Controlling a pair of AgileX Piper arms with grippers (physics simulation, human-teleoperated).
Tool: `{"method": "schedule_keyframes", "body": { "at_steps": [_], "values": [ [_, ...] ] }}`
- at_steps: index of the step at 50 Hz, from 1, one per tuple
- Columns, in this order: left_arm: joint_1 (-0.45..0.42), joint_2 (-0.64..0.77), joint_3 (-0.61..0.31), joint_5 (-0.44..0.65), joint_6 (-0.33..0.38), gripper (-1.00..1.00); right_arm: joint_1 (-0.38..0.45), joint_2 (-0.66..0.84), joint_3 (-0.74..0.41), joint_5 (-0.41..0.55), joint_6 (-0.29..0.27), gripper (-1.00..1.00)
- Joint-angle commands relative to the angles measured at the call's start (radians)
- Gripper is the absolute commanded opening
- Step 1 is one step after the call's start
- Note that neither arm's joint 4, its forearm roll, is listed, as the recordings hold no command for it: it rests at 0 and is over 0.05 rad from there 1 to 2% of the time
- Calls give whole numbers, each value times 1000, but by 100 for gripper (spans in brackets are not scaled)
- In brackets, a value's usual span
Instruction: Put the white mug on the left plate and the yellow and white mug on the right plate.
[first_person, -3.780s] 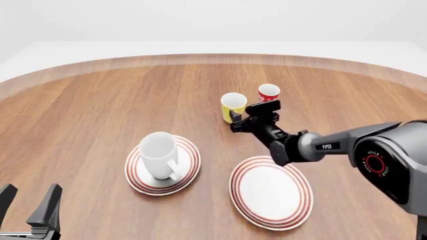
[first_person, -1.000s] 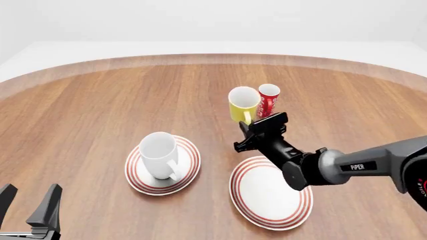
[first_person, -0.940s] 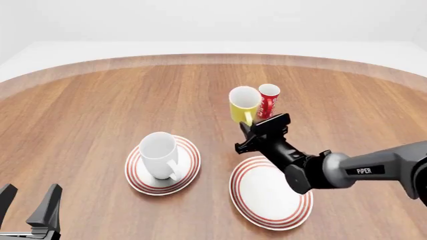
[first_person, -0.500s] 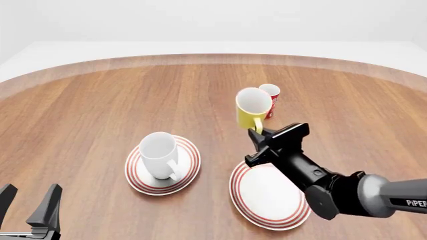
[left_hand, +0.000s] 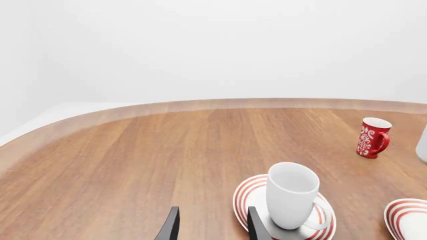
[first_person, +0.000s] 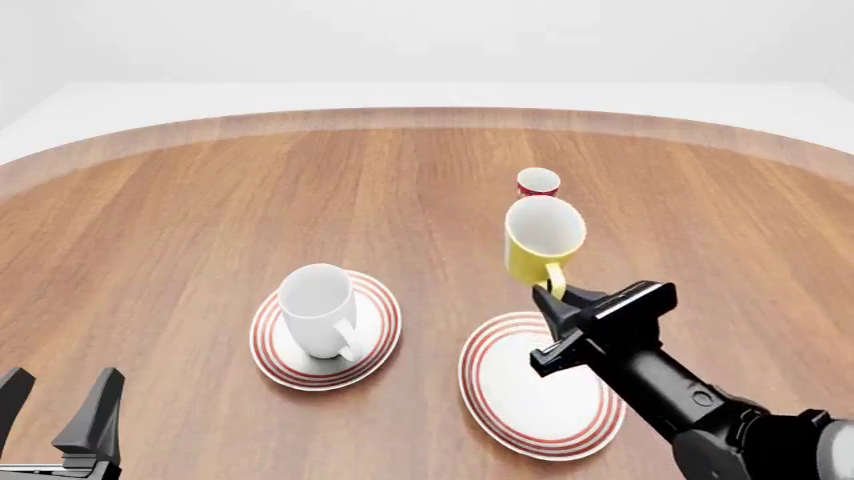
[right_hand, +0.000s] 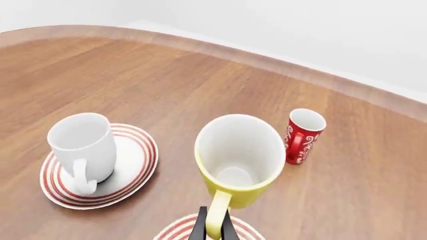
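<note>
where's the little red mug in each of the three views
Front view: the red mug stands far back, right of centre, just beyond the held yellow and white mug.
Left wrist view: at the right edge.
Right wrist view: beside the yellow and white mug.
Shared landmark: the white mug on the left plate.

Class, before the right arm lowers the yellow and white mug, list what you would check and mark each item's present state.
1. Right gripper jaws clamp the yellow and white mug by its handle: ok.
2. Mug upright: ok.
3. Mug centred over the right plate: not ok, it hangs beyond the far rim.
4. Right plate bare: ok.
5. White mug on the left plate: ok.
6. Left gripper away, open: ok.
</note>
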Motion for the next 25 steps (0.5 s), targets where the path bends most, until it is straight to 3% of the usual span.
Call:
{"method": "schedule_keyframes", "body": {
  "at_steps": [1,25],
  "values": [
    [0,0,0,0,0,100,2,-112,83,31,-4,-100],
    [0,0,0,0,0,100,27,-249,229,66,-5,-100]
  ]
}}
